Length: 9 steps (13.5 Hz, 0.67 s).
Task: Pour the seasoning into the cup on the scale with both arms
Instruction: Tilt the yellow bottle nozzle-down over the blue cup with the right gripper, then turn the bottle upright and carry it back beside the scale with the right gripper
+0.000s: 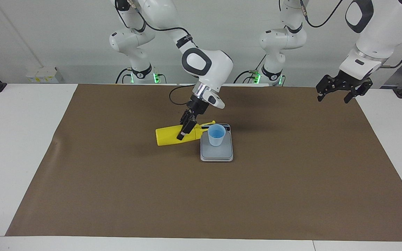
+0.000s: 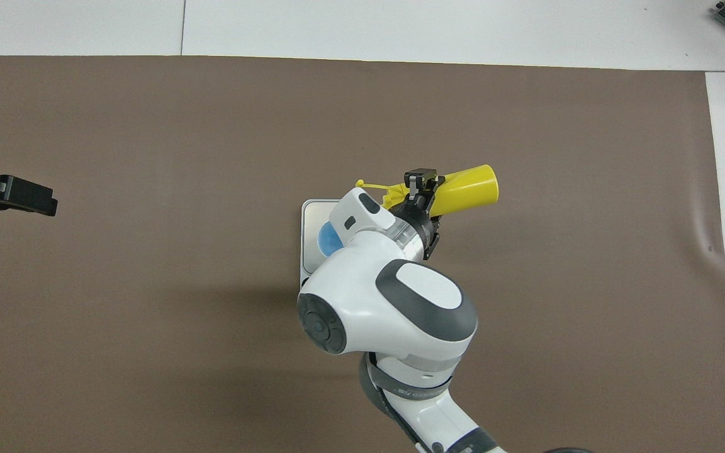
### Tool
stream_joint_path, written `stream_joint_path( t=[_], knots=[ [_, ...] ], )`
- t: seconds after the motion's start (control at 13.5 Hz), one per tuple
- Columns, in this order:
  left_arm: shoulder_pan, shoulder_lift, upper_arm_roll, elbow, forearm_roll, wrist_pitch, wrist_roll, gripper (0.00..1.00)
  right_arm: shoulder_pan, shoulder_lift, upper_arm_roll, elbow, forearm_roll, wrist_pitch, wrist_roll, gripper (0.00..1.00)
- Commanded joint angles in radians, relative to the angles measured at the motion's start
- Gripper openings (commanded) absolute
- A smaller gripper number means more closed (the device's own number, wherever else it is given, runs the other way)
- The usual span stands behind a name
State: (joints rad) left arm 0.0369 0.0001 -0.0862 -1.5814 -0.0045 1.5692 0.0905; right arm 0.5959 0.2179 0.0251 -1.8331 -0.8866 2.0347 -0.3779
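The yellow seasoning bottle [image 1: 168,136] [image 2: 469,189] hangs almost level in the air well above the mat, and my right gripper [image 1: 183,131] [image 2: 422,189] is shut on its upper body. Its nozzle and tethered cap point at the cup [image 1: 216,135] [image 2: 325,239] and stop just beside the rim. That pale blue cup stands upright on the grey scale [image 1: 216,153] [image 2: 312,211]; in the overhead view the right arm covers most of both. My left gripper [image 1: 339,92] [image 2: 29,196] waits open in the air over the mat's edge at the left arm's end.
A brown mat [image 1: 291,181] covers the white table [image 1: 19,139]. A black cable [image 1: 176,99] hangs in a loop from my right arm. The green-lit bases of my own two arms stand at the robots' edge of the table.
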Motion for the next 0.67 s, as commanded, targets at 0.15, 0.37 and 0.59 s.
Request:
stream_joint_path(
  t=[0.15,0.37,0.59],
  knots=[
    [-0.003,-0.035,0.005,-0.040,0.018,0.006,0.003,1.00,-0.142,-0.101,0.009,-0.028,0.306,0.076,0.002,0.00],
    [0.000,-0.035,0.005,-0.040,0.018,0.006,0.002,1.00,-0.217,-0.158,0.009,-0.058,0.518,0.102,-0.027,0.00],
    [0.001,-0.035,0.005,-0.040,0.018,0.006,0.002,1.00,-0.330,-0.227,0.007,-0.109,0.817,0.117,-0.200,0.00]
  ],
)
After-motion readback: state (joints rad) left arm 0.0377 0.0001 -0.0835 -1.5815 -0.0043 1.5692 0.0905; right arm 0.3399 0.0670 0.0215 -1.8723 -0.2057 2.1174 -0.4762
